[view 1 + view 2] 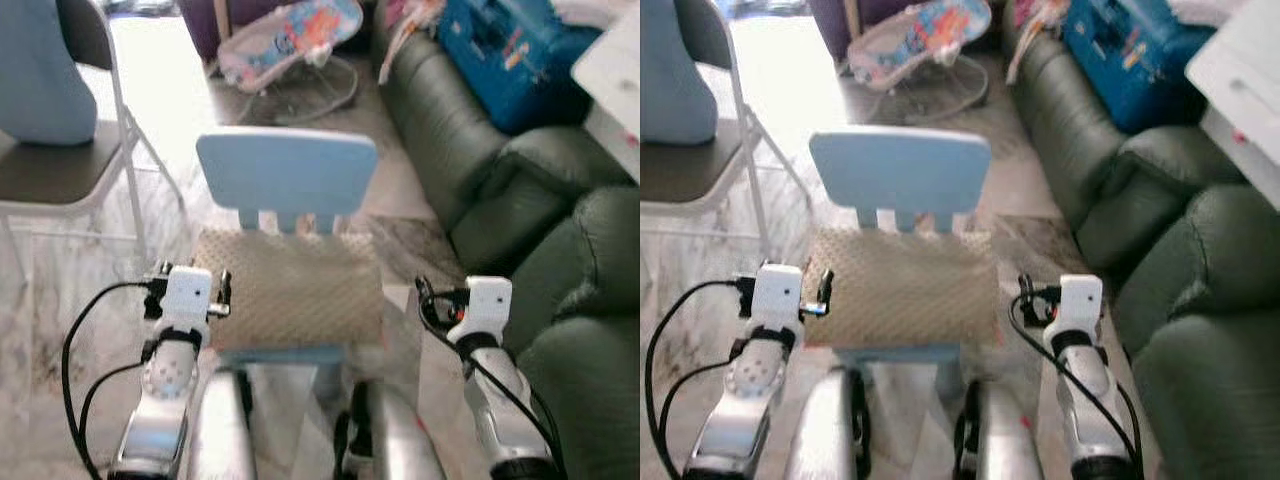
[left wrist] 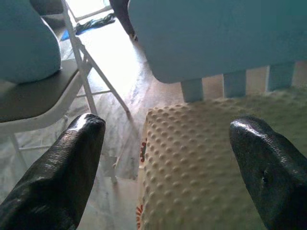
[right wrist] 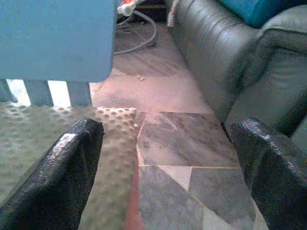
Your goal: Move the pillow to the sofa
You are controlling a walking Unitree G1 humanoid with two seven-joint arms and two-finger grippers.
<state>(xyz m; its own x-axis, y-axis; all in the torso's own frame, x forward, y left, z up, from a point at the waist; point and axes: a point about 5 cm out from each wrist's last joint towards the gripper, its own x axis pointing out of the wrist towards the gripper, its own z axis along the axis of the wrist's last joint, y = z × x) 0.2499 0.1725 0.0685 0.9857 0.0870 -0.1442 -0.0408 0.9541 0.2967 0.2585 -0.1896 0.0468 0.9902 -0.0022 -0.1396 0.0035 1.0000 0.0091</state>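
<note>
A beige dimpled pillow (image 1: 290,290) lies on the seat of a small light-blue child's chair (image 1: 287,168) right in front of me. My left gripper (image 2: 168,163) is open at the pillow's left edge, one finger (image 2: 72,163) out over the floor and the other (image 2: 268,163) over the pillow. At the pillow's right edge my right gripper (image 3: 168,177) is open too, with one finger (image 3: 62,172) above the pillow and the other (image 3: 273,172) toward the sofa. The dark green leather sofa (image 1: 480,170) runs along my right side.
A grey folding chair (image 1: 40,175) holding a pale blue cushion (image 1: 40,70) stands at the left. A baby bouncer (image 1: 290,40) sits on the floor behind the small chair. A blue bag (image 1: 520,50) lies on the sofa's far end. Marble floor (image 3: 187,143) separates chair and sofa.
</note>
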